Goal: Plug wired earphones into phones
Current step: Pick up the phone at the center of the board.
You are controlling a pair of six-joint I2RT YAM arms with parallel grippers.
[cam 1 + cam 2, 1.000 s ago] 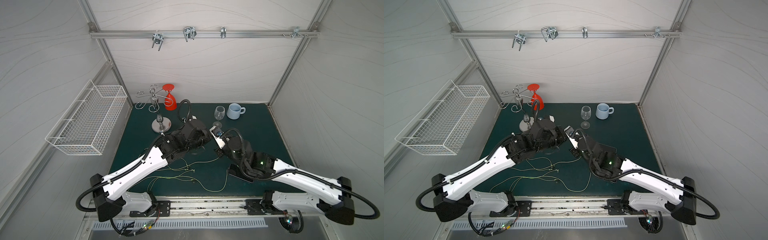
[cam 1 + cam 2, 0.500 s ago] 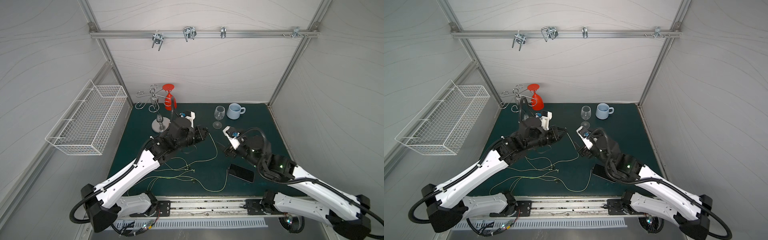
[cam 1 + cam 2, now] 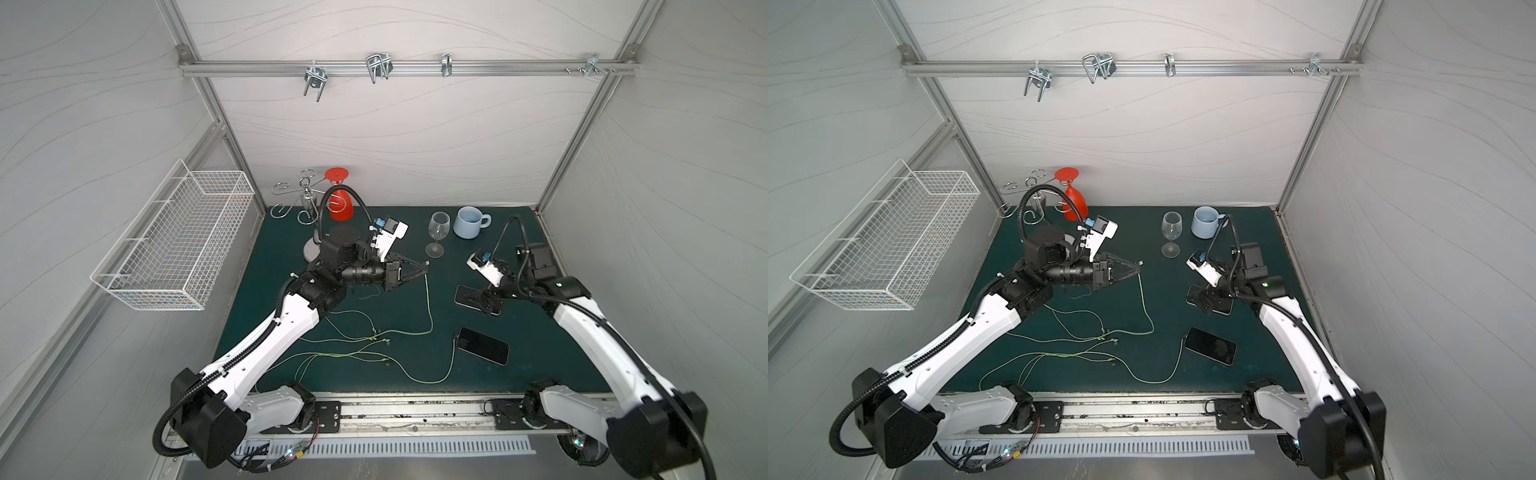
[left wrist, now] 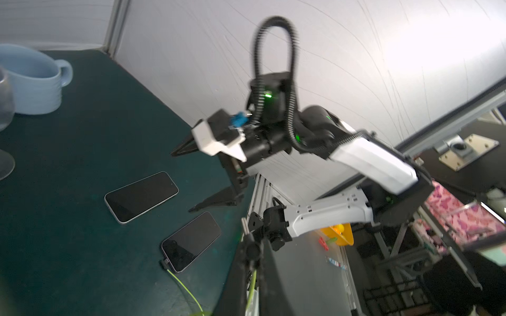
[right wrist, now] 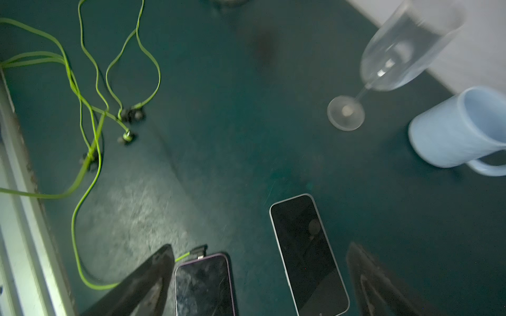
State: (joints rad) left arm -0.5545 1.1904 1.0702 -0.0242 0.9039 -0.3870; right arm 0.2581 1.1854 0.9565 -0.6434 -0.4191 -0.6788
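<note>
Left gripper (image 3: 424, 269): fingers pressed together, pinching the cord of the unplugged earphones (image 3: 429, 299). It is held raised over the middle of the surface (image 3: 257, 257), pointing toward the right edge. From the fingertips the cord hangs down to the surface, and the rest is laid in loose loops around the centre. Whether the plug sits between the fingers cannot be told.

Right gripper (image 4: 181, 182): fingers spread wide, nothing between them. It is held above the far phone (image 4: 141, 197) near the right edge, apart from it.

The near phone (image 3: 484, 345) is laid screen up toward the front right corner. The plugged earphones (image 5: 199, 250) are seated in its end facing the centre, with the cord trailing toward the front edge.

A wine glass (image 3: 436, 232) and a blue mug (image 3: 469, 222) are noted by the back edge.
</note>
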